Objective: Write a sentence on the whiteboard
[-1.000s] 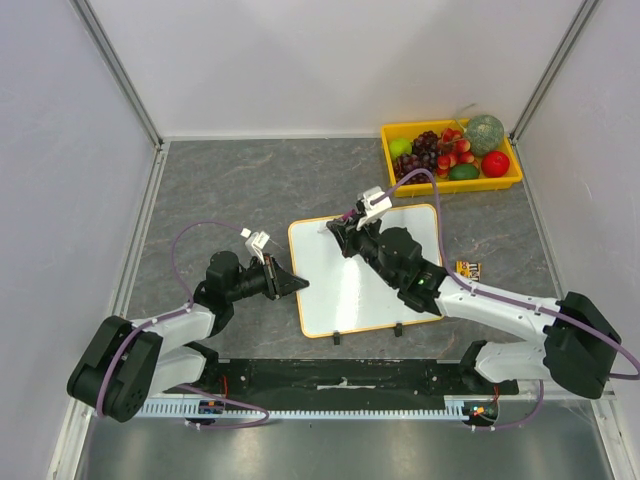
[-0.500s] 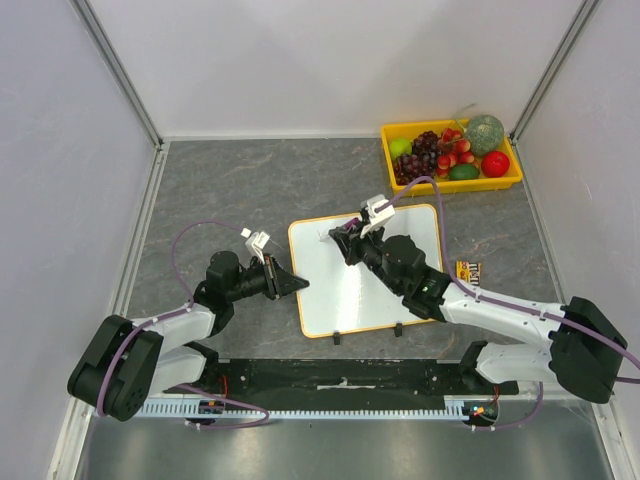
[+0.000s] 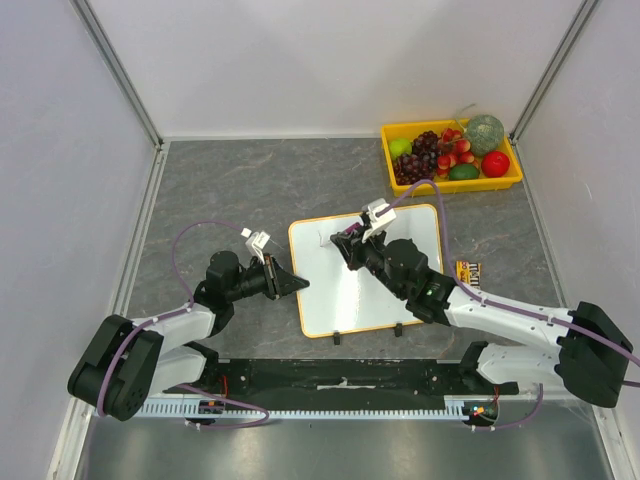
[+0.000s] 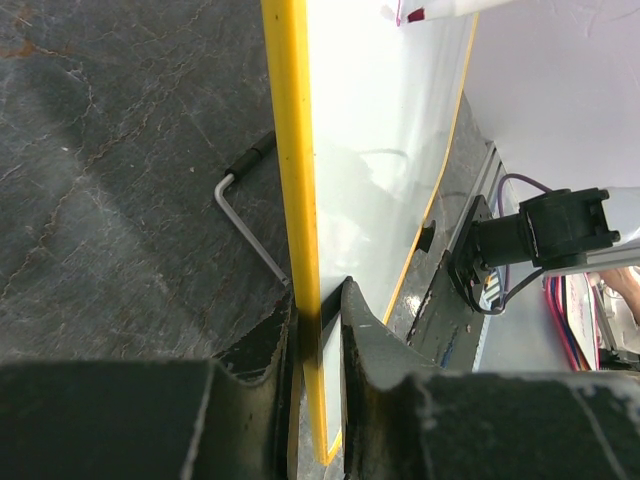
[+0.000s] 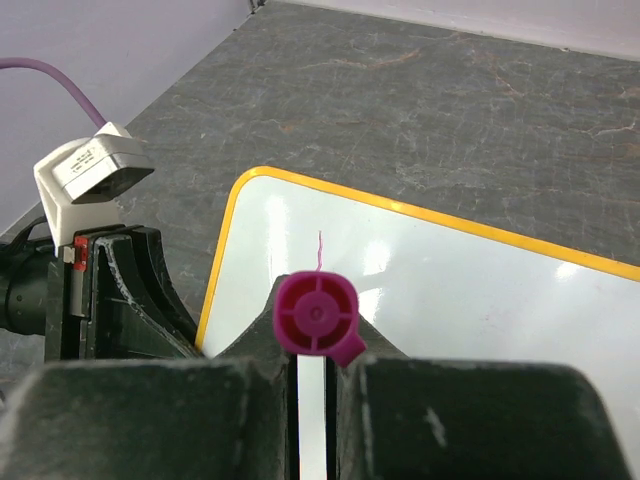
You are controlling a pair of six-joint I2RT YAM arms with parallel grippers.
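Observation:
The whiteboard (image 3: pixel 345 300) stands tilted mid-table, white with a thin orange frame. My left gripper (image 3: pixel 298 284) is shut on its left edge; in the left wrist view the frame (image 4: pixel 295 200) sits pinched between the jaws of the gripper (image 4: pixel 318 320). My right gripper (image 3: pixel 346 240) is shut on a magenta marker (image 5: pixel 316 315) and holds it tip-first at the board's far left part. The marker's tip shows at the top of the left wrist view. A short thin magenta stroke (image 5: pixel 320 250) shows on the board (image 5: pixel 460 290) just beyond the marker.
A yellow tray (image 3: pixel 388 150) of fruit stands at the far right corner. A small dark packet (image 3: pixel 470 269) lies right of the board. A bent metal rod (image 4: pixel 245 215) lies on the table by the board's left edge. Enclosure walls stand on three sides.
My right gripper with the marker has moved slightly toward the near side and right over the board. The left arm and the board have not moved.

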